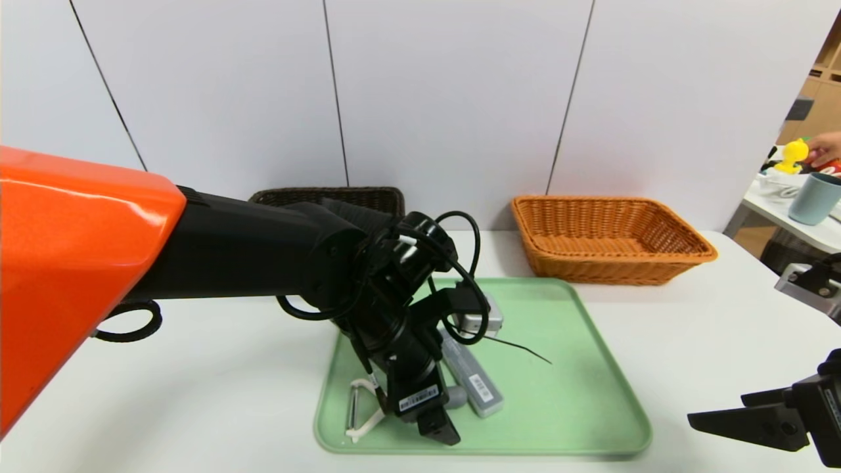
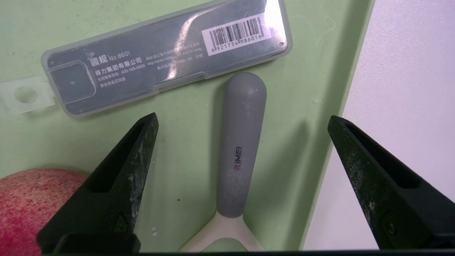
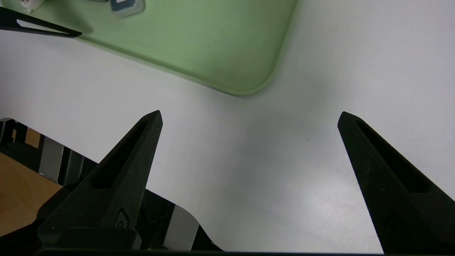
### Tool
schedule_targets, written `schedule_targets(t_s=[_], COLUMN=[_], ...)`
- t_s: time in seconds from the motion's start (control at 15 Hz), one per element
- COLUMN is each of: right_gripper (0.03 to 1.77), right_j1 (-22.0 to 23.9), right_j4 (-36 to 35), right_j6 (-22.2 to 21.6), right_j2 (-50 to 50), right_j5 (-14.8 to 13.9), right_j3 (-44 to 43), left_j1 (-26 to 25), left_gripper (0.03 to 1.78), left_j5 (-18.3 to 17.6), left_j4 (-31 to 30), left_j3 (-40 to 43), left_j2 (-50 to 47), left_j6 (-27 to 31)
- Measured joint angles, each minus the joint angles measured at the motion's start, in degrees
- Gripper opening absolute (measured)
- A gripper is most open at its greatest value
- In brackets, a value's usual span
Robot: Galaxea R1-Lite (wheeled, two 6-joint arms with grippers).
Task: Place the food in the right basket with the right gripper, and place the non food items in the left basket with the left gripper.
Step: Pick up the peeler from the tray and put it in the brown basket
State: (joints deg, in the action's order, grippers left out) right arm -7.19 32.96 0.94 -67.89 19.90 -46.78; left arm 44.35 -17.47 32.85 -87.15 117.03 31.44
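Nearest the robot, at about 4 o'clock on the white desk point(image 1: 197, 368), the right claw point(image 3: 249, 117) hovers over bare desk beyond the near right corner of the green tray point(image 1: 578, 394), its jaws spread wide with nothing between them.

On the tray, at about 6 o'clock, the left claw point(image 2: 241, 121) points steeply down from an arm that reaches in from 9 o'clock, orange shell at the rear, black forearm bent down at the wrist, looped cables around it. Its jaws are open and straddle the grey handle of the white Y-peeler point(image 2: 240, 149) without touching it; one fingertip point(image 2: 145, 131) hangs over the tray floor, the other over the tray's near rim where it meets the desk. The peeler lies flat, its white fork toward 8 o'clock of the tray in the head view.

Just beside the handle's rounded end, apart from it, lies the slim grey translucent case point(image 2: 167, 57), flat, barcode label up. The peach point(image 2: 32, 206) sits on the tray next to one jaw; in the head view the arm hides it.

Over the tray's centre a thin black cable-tie end sticks out from the arm.

Farthest, against the wall, the dark brown basket point(image 1: 341, 196) stands at 11 o'clock and the orange-tan basket point(image 1: 608, 236) at 1 o'clock.
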Motion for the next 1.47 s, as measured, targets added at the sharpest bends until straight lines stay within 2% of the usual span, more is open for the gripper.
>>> schedule_targets(t_s=[0.4,0.6,1.47], right_gripper=[1.71,1.71,1.71], right_j1=[0.7,0.8,0.9], right_j4=[0.0,0.0,0.0], right_j6=[0.0,0.0,0.0], right_j2=[0.4,0.6,1.0], right_j5=[0.0,0.0,0.2], right_j3=[0.3,0.4,0.9], left_j1=[-0.1,-0.2,-1.4], left_gripper=[1.69,1.69,1.69], left_j5=[0.6,2.9,3.4], left_j4=[0.2,1.0,6.3], left_j3=[0.2,0.0,-2.3], left_j2=[-0.1,-0.1,0.8], left_j6=[0.7,0.8,-1.1])
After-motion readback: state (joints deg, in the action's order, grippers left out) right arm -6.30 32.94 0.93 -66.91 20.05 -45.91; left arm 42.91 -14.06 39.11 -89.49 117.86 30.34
